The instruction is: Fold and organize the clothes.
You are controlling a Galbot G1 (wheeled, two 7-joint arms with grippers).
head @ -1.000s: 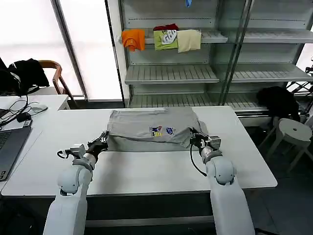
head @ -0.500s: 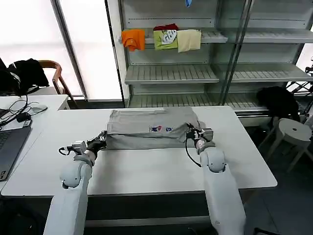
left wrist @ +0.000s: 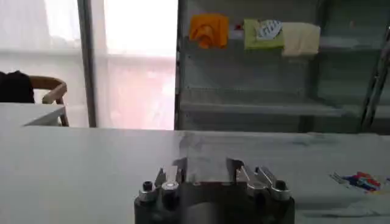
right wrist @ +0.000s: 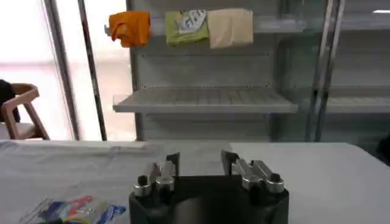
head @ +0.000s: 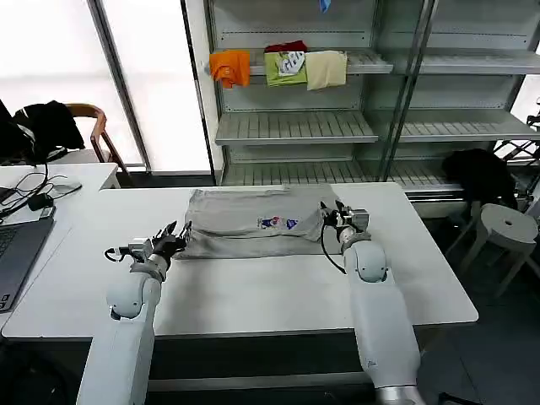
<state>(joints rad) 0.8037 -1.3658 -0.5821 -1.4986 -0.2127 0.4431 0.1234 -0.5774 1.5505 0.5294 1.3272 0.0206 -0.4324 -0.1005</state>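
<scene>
Laptop (head: 15, 253) and cables are seen at the far left on a side table, with a chair (head: 89, 126) draped in black clothing behind. On the white table (head: 253, 295), the left gripper (head: 173, 239) is held low just beside the left edge of the grey shirt (head: 245, 224); its fingers (left wrist: 172, 176) are spread apart with nothing between them, and in the left wrist view the shirt is seen lying just ahead of them. The shirt lies folded flat at the middle of the table's far half, its small coloured print (head: 278, 223) facing up near the middle. The right gripper (head: 331, 216) is at the shirt's right edge, its fingers (right wrist: 172, 163) apart and empty; whether it touches the cloth cannot be told. Behind the table, orange, green and cream garments (head: 278, 67) hang on a metal shelf (head: 295, 126). A stool (head: 506, 228) stands at the far right.
</scene>
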